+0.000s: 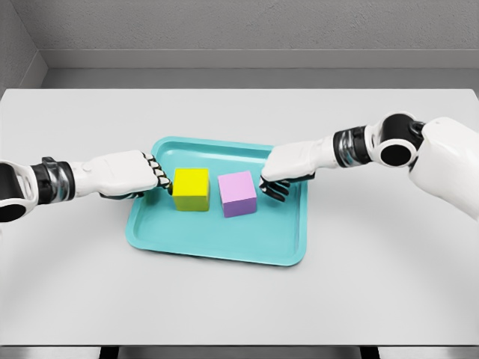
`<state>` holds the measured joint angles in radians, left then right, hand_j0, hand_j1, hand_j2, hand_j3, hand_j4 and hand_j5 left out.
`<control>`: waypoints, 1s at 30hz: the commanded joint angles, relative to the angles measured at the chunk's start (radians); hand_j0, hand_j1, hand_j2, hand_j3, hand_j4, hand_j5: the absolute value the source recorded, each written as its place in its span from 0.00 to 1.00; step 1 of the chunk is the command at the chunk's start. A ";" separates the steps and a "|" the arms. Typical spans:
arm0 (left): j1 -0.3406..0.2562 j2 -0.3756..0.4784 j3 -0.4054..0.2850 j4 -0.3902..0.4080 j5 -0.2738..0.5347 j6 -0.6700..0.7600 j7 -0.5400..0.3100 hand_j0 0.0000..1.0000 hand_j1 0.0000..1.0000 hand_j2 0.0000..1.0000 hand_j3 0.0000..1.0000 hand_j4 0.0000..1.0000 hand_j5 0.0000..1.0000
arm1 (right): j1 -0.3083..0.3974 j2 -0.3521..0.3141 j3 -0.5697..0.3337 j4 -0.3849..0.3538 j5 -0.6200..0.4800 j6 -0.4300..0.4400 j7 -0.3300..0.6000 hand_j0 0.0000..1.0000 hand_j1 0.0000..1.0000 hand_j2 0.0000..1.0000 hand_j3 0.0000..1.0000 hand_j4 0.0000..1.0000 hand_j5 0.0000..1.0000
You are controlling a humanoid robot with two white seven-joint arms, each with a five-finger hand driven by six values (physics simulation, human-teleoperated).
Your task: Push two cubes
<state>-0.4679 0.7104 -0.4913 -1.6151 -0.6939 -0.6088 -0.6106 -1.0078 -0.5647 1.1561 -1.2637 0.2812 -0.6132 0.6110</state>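
Where the left arm enters at the picture's left edge, its upper part is cut off, and the right arm's bulky white shoulder section is likewise cropped at the right edge. Seen from the head camera, the left hand (127,175) reaches in over the left rim of the tray (224,247), its dark-tipped fingers (157,173) bent downward and pressed together side by side, their ends touching or just short of the left face of the yellow cube (191,188); the exact contact is hard to make out. The thumb of this hand partly shows along the lower edge of the palm. The right hand (288,168) comes in over the tray's upper right rim, its fingers (274,188) curled downward and bunched, holding nothing. Their tips sit just beside the right face of the purple cube (238,194), and whether they touch it cannot be told.

A teal tray with a raised rim and rounded corners lies in the middle of the grey table (239,299). Inside it stand the two cubes, both upright and flat on the tray floor. The yellow one is on the left, the purple one on the right, near each other with a narrow gap of teal between them. Both sit in the upper half of the tray. The table's front edge runs along the bottom of the picture, with dark legs partly visible below it.
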 commanded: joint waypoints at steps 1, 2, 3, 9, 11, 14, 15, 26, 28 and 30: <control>0.000 -0.002 -0.001 0.001 -0.001 -0.002 0.000 0.65 0.65 0.65 0.65 0.65 0.65 | -0.002 -0.003 0.000 0.000 -0.004 0.002 0.000 0.10 0.10 0.10 0.10 0.10 0.10; 0.000 0.000 -0.003 0.001 -0.001 -0.002 0.000 0.65 0.65 0.65 0.65 0.65 0.65 | -0.002 -0.001 0.013 0.000 0.013 0.002 0.000 0.10 0.10 0.10 0.10 0.10 0.10; 0.000 0.001 -0.003 0.000 -0.001 -0.002 0.000 0.65 0.65 0.65 0.65 0.65 0.65 | -0.002 -0.001 0.023 0.001 0.015 0.002 0.000 0.10 0.10 0.10 0.10 0.10 0.10; -0.021 0.000 -0.001 0.035 -0.003 -0.002 0.000 0.65 0.65 0.65 0.65 0.65 0.65 | -0.002 0.003 0.062 0.000 0.030 0.002 0.000 0.10 0.10 0.10 0.10 0.10 0.10; -0.032 -0.006 -0.001 0.047 -0.003 -0.002 0.000 0.65 0.65 0.65 0.65 0.65 0.65 | -0.003 0.003 0.068 0.000 0.030 0.002 0.000 0.10 0.10 0.10 0.10 0.10 0.10; -0.032 -0.012 -0.003 0.058 -0.003 -0.002 0.000 0.65 0.65 0.65 0.65 0.65 0.65 | -0.008 0.005 0.073 -0.005 0.030 0.002 0.000 0.10 0.10 0.10 0.10 0.10 0.10; -0.032 -0.012 -0.007 0.058 -0.003 -0.002 0.000 0.65 0.65 0.65 0.65 0.65 0.65 | -0.008 0.005 0.073 -0.005 0.030 0.002 0.000 0.10 0.10 0.10 0.10 0.10 0.10; -0.061 -0.065 -0.044 0.084 -0.024 -0.002 0.000 0.65 0.65 0.65 0.65 0.65 0.65 | -0.008 0.019 0.077 -0.010 0.030 0.002 0.000 0.10 0.10 0.10 0.10 0.10 0.10; -0.061 -0.065 -0.046 0.083 -0.024 -0.002 0.000 0.65 0.65 0.65 0.65 0.65 0.65 | -0.008 0.026 0.077 -0.010 0.030 0.002 0.000 0.10 0.10 0.10 0.10 0.10 0.10; -0.061 -0.065 -0.046 0.081 -0.022 -0.002 0.000 0.65 0.65 0.65 0.65 0.65 0.65 | -0.008 0.032 0.077 -0.010 0.030 0.002 0.000 0.10 0.10 0.10 0.10 0.10 0.10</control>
<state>-0.5292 0.6462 -0.5352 -1.5327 -0.7201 -0.6126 -0.6112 -1.0155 -0.5390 1.2340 -1.2730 0.3163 -0.6131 0.6110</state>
